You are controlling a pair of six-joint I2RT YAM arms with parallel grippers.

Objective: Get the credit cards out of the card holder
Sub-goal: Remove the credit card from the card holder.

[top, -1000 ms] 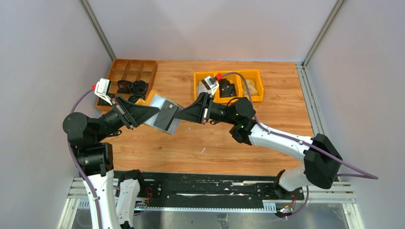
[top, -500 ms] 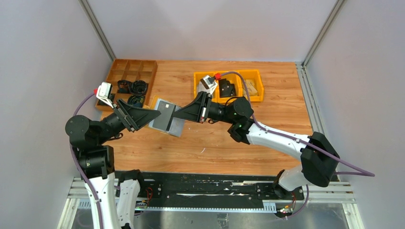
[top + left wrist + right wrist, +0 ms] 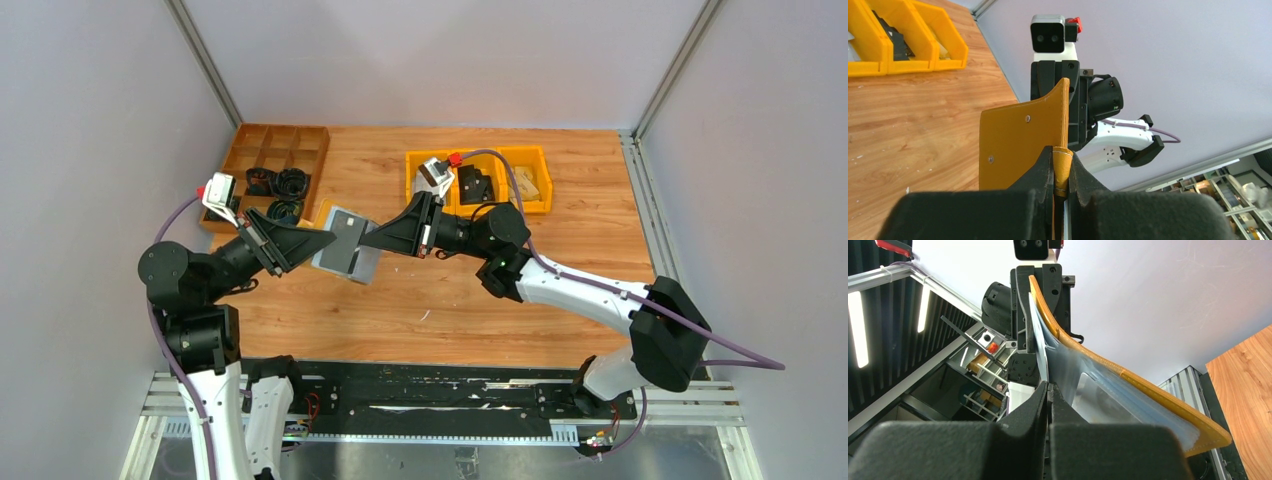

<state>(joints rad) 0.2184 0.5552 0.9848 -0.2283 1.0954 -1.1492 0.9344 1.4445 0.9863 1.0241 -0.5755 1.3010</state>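
Step in hand: card extraction. The small mustard-yellow leather-look folding card holder (image 3: pixel 345 248) hangs open above the wooden table (image 3: pixel 420 300), between 2 arms. The left gripper (image 3: pixel 1061 162) is clamped on its yellow edge. The right gripper (image 3: pixel 1048 390) is pinched on a thin grey-blue inner layer; whether a credit card lies in that pinch cannot be told. Next move, as judged: a straight pull along the sleeve, with the left grip firm.

I see plain grey walls (image 3: pixel 440 55) | wood-grain counter (image 3: pixel 400 320) | aluminium corner posts (image 3: pixel 203 62) | even, soft light
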